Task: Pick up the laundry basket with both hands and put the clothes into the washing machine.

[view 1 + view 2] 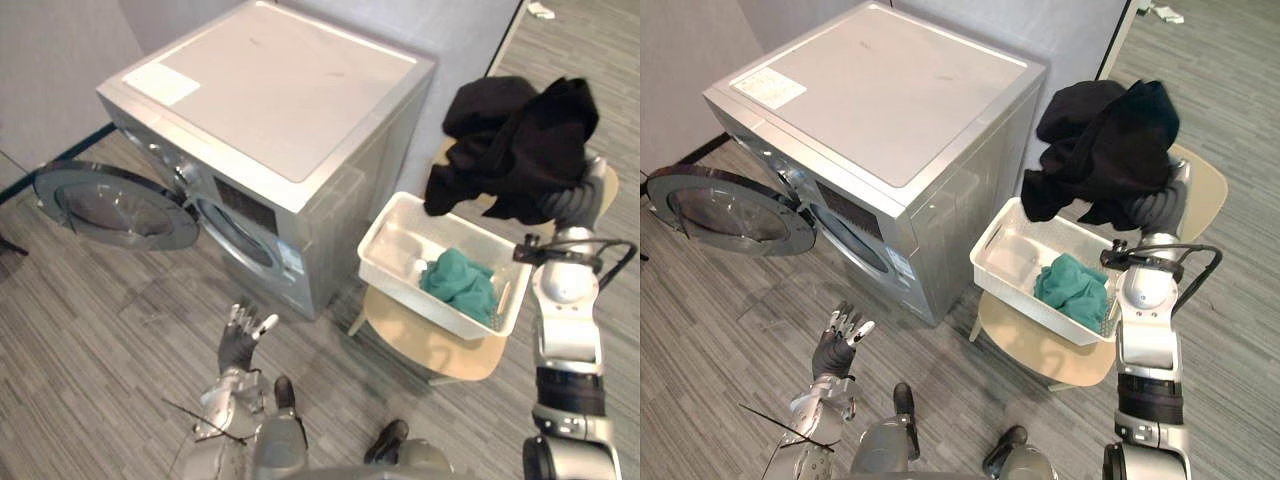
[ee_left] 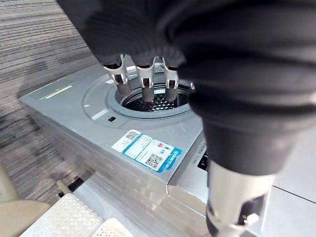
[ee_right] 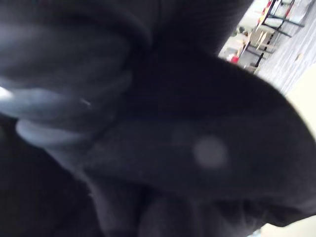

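Note:
A white laundry basket sits on a round wooden chair to the right of the silver washing machine. A teal cloth lies in the basket. My right hand is raised over the basket's far side, and a black garment hangs bunched from it. In the right wrist view dark grey fingers curl into the dark cloth. My left hand is low in front of the machine, fingers straight and spread, holding nothing. Its fingers point toward the drum opening.
The machine's round door stands swung wide to the left, over the grey plank floor. A grey wall runs behind the machine. The chair's backrest rises behind my right arm.

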You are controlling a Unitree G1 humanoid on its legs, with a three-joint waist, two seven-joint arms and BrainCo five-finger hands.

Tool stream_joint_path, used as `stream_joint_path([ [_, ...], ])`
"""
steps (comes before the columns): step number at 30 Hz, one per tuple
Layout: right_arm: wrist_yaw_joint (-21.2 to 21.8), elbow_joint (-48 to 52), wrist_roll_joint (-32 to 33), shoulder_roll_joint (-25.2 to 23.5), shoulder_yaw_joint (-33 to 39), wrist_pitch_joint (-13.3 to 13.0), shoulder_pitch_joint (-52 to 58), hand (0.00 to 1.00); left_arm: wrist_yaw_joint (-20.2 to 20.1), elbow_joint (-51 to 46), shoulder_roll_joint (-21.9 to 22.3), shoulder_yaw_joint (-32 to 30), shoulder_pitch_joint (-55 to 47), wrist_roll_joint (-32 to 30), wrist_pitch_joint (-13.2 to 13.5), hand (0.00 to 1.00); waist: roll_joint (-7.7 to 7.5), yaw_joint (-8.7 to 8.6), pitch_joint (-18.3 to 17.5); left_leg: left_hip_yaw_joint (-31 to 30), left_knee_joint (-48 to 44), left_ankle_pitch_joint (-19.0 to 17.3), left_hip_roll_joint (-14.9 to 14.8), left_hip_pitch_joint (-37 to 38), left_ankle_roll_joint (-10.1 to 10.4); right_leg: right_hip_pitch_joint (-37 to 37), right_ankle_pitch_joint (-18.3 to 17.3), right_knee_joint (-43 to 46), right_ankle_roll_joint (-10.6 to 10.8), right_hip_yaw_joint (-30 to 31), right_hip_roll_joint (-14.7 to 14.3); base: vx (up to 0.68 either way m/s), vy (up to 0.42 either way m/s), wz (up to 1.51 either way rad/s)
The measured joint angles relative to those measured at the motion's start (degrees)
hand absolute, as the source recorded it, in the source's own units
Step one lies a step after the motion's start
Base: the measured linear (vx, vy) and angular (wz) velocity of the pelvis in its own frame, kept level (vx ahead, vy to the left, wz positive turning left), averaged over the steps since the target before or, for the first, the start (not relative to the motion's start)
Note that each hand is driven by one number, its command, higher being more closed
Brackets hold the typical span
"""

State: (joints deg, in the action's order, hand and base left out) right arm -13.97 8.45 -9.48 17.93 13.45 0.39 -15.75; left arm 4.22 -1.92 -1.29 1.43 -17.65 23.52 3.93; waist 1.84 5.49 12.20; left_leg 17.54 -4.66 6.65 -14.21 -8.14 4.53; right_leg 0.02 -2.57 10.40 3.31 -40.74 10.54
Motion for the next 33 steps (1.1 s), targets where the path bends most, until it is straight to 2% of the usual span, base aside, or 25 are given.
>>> stream_joint_path([
  [4,4.8,-0.1,5.5,-0.7,-4.4,-0.6,1.8,1.00,0.1,-8.5,0.5,0.3,-0.2,-11.2,0.0,0.00,0.67,-0.03,-0.7,-0.2,0.0,0.0,-1.6,0.2,0.0,0.7,0.3,-1.7,-0.4,0.2,-2.3,-0.01,-0.042,-0.03],
  [7,8.1,-0.3,9.5,-0.6,-7.0,-1.4,2.8,1.00,0.4,-14.2,0.3,0.5,1.3,-18.3,0.2,0.00,0.90,-0.29,-0.8,0.2,0.1,0.1,-2.0,0.8,0.1,0.9,0.3,-1.8,-0.6,1.0,-2.7,0.00,-0.018,-0.12],
  [8,11.4,-0.3,12.4,-0.1,-8.1,-1.5,2.9,1.00,0.8,-16.6,-0.7,1.2,2.9,-22.9,0.8,0.00,1.24,-0.76,-1.1,0.5,0.1,0.2,-2.1,1.2,0.2,1.2,0.4,-1.9,-0.8,1.3,-2.7,0.01,0.011,-0.07],
  [10,14.4,-0.3,15.8,1.6,-9.6,-1.8,3.4,1.00,0.7,-18.3,-3.0,2.7,5.3,-25.7,1.7,0.00,1.43,-1.40,-1.3,0.6,0.1,0.2,-1.9,1.9,0.2,2.0,0.6,-2.2,-1.0,1.4,-2.7,0.02,0.026,0.00],
  [12,17.2,-0.3,19.2,3.4,-10.0,-2.2,5.3,1.00,-0.2,-18.7,-5.6,4.7,7.7,-26.0,2.2,0.00,1.33,-1.45,-2.0,0.6,0.4,0.1,-1.8,2.3,0.2,2.4,0.6,-2.5,-0.9,1.4,-2.8,0.00,0.000,0.00],
  [13,19.4,-0.3,23.2,4.5,-10.0,-2.2,6.6,1.00,-1.6,-18.9,-8.2,6.8,9.0,-25.7,2.6,0.00,1.32,-1.57,-2.0,0.7,0.8,0.0,-1.7,2.7,0.0,2.6,0.7,-2.7,-0.9,1.5,-2.8,0.00,0.000,0.00],
  [15,21.3,-0.2,26.8,5.6,-10.0,-2.2,7.9,1.00,-3.5,-18.9,-11.0,9.2,9.8,-25.1,2.8,0.00,1.32,-1.71,-2.0,1.0,1.0,0.0,-1.7,2.8,0.0,2.6,0.7,-2.9,-0.7,1.6,-2.8,0.00,0.020,-0.04],
  [16,22.9,-0.2,29.8,6.0,-10.0,-2.0,9.1,1.00,-5.9,-18.9,-12.7,10.6,9.9,-23.3,2.9,0.00,1.25,-1.91,-2.0,1.4,1.5,0.0,-1.7,2.9,0.1,2.5,0.9,-3.4,-0.5,1.7,-2.9,0.00,0.019,-0.07],
  [21,26.0,3.9,33.8,6.2,-10.6,-1.4,12.8,1.00,-12.0,-18.7,-16.2,15.8,9.8,-18.4,2.7,0.00,0.58,-2.28,-2.7,3.5,2.2,0.2,-1.6,2.6,0.4,0.5,2.5,-4.7,-0.6,4.0,-3.2,0.03,0.032,-0.24],
  [25,26.9,5.1,33.8,6.1,-12.3,-1.3,13.9,1.00,-14.3,-15.2,-16.3,19.6,11.6,-18.0,1.9,0.00,-0.28,-3.34,-2.9,5.7,2.3,0.2,-1.5,2.6,0.5,-0.7,3.3,-5.1,-0.7,5.8,-3.0,0.04,0.036,-0.23],
  [30,27.9,6.9,35.3,6.1,-13.3,-1.0,14.0,1.00,-14.2,-10.5,-14.5,22.1,16.8,-19.4,0.2,0.00,-0.81,-3.63,-2.9,8.2,2.9,0.1,-1.4,1.7,0.5,-3.3,5.0,-6.7,-0.7,8.2,-3.3,0.00,0.041,-0.26],
  [33,28.3,7.6,36.0,5.9,-14.5,-0.7,14.0,1.00,-14.2,-8.6,-14.1,24.8,21.1,-19.9,0.0,0.00,-0.83,-4.63,-2.9,9.2,3.8,0.3,-0.9,1.3,0.6,-4.7,5.2,-6.7,-0.6,9.0,-2.9,0.00,0.034,-0.16],
])
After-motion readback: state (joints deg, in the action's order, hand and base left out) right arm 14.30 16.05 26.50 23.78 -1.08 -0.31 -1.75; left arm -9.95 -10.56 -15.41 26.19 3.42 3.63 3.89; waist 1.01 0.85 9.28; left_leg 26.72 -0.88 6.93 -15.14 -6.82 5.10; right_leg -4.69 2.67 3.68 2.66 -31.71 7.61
